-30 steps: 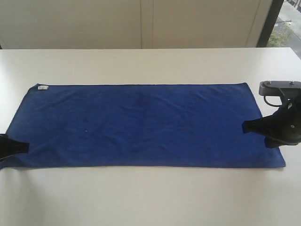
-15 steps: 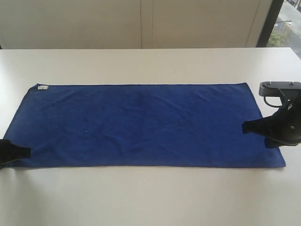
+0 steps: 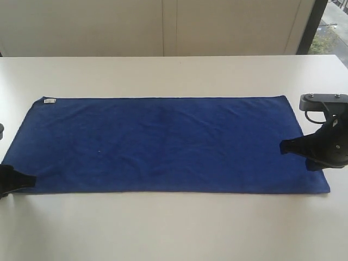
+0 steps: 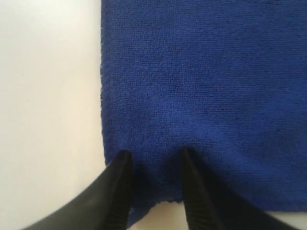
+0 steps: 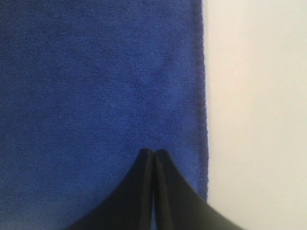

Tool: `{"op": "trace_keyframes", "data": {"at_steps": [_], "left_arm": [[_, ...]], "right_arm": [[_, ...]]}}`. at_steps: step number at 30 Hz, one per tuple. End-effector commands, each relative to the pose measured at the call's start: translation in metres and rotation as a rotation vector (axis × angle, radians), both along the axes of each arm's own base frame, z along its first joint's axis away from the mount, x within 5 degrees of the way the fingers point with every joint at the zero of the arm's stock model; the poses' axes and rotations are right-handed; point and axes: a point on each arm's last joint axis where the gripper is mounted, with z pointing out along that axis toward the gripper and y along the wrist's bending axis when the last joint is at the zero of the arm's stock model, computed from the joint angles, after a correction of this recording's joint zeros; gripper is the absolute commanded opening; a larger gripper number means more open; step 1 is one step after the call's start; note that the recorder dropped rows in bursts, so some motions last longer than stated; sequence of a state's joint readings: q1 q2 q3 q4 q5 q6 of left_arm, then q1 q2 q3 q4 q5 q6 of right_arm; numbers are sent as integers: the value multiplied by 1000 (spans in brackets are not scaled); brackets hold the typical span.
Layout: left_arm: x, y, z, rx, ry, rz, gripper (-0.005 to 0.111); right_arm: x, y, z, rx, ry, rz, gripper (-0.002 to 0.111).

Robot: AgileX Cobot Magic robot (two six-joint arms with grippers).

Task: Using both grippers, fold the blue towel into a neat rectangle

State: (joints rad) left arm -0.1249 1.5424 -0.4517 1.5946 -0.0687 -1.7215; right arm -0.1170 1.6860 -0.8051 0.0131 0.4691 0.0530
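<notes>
One blue towel [image 3: 163, 144] flat; two claws: left claw [image 4: 155, 153] apart, right claw [image 5: 153, 152] together

No text, brand, number or sign can be read in any view. A small white tag [image 3: 49, 101] is seen on one corner of the blue towel [image 3: 163, 144], at the same short end as the left end effector [image 3: 31, 179] but well apart from it, at the other corner. Whatever is printed on the tag is too small to be made out.
</notes>
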Motion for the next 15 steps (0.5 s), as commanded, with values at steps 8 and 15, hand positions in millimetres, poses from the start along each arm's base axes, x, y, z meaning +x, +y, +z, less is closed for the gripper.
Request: {"op": "trace_keyframes", "data": {"at_steps": [8, 15], "left_arm": [[-9, 0, -10, -8, 49, -12, 41], [-9, 2, -3, 1, 16, 27, 56]], "right_arm": [[0, -1, 2, -2, -13, -4, 0], [0, -1, 2, -2, -14, -4, 0]]}}
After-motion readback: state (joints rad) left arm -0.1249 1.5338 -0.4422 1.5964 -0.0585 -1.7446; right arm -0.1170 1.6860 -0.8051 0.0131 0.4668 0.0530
